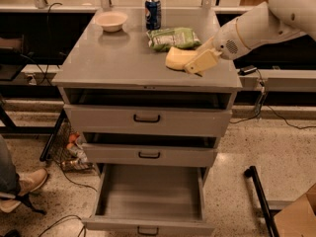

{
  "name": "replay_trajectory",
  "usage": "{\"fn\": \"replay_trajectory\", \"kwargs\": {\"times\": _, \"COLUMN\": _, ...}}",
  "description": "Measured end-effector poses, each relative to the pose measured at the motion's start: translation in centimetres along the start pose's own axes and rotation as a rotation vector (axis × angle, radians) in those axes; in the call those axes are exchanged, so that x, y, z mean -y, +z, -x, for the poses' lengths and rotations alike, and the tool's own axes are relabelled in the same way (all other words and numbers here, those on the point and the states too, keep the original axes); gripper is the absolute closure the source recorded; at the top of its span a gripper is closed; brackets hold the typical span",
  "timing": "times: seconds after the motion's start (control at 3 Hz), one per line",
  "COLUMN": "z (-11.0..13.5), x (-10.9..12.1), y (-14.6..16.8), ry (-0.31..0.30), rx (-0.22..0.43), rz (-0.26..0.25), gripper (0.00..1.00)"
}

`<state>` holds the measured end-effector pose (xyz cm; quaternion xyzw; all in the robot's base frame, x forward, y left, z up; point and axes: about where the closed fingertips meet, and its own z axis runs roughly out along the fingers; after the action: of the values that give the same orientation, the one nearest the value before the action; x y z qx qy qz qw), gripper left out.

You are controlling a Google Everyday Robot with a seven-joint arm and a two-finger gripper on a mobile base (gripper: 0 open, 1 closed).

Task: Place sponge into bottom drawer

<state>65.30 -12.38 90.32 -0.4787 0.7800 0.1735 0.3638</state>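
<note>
The pale yellow sponge (176, 58) is at the right side of the cabinet top (113, 58), just in front of the green snack bag (174, 37). My gripper (191, 66) reaches in from the right on its white arm (256, 26). Its cream fingers (202, 60) are closed on the sponge's right end, holding it at or just above the surface. The bottom drawer (148, 199) is pulled wide open below, and its grey tray holds nothing.
A blue soda can (153, 13) and a pale bowl (111, 20) stand at the back of the top. The top drawer (147, 117) and middle drawer (148, 154) are slightly ajar. A person's shoe (24, 184) is at left. A black bar (259, 199) and a cardboard box (296, 216) are at right.
</note>
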Motion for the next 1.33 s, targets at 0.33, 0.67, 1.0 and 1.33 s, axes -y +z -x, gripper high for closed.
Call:
{"fn": "replay_trajectory", "kwargs": {"times": 0.33, "z": -0.4, "x": -1.8, "y": 0.8, "ry": -0.019, "rx": 0.009, "rz": 0.022, "gripper": 1.0}}
{"fn": "replay_trajectory", "kwargs": {"times": 0.67, "z": -3.3, "x": -6.8, "y": 2.7, "ry": -0.017, "rx": 0.01, "rz": 0.1, "gripper": 1.0}}
{"fn": "replay_trajectory", "kwargs": {"times": 1.0, "z": -7.2, "x": -12.3, "y": 6.4, "ry": 0.011, "rx": -0.003, "rz": 0.187, "gripper": 1.0}}
{"fn": "replay_trajectory", "kwargs": {"times": 1.33, "z": -9.9, "x": -15.3, "y": 8.2, "ry": 0.03, "rx": -0.049, "rz": 0.247, "gripper": 1.0}}
